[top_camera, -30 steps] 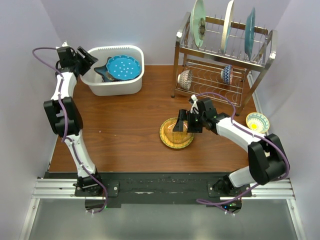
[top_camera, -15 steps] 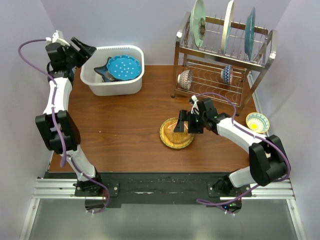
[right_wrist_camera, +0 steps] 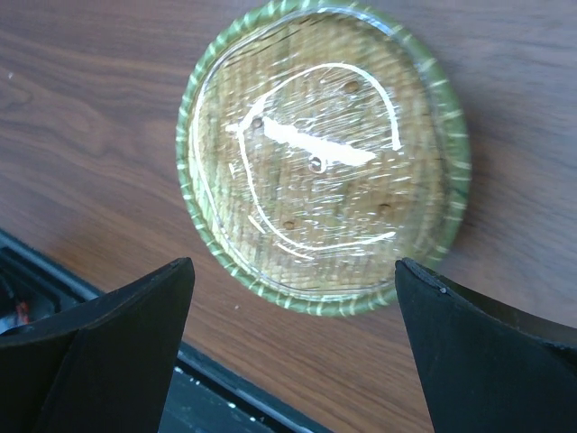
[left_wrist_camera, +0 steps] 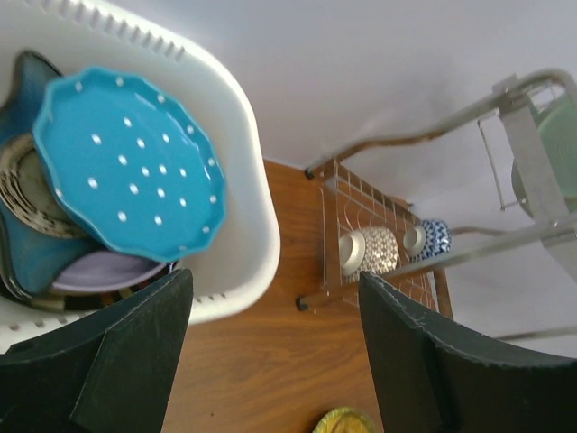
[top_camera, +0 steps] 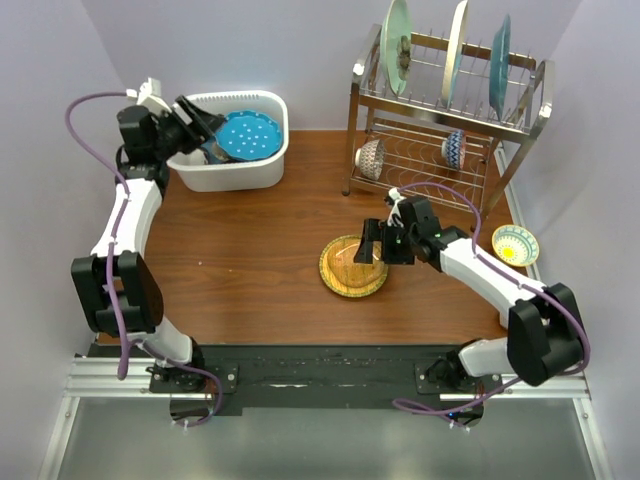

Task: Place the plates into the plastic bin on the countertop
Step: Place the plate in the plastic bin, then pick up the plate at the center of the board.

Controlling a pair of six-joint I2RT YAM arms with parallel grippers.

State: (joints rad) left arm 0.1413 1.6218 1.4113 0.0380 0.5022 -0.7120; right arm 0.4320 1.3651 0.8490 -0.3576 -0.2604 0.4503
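Pickup pending: the empty, spread right gripper (top_camera: 380, 243) must drop onto the rim of the plate (right_wrist_camera: 320, 153) beneath it; the left gripper (top_camera: 195, 120) gapes by the bin (top_camera: 240, 176).

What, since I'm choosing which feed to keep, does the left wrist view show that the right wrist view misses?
Left wrist only: the plastic bin holding the blue dotted plate, and the wire rack with bowls. Right wrist only: the table's black front edge. Both: the amber plate on the countertop. The left end effector and right end effector are open.
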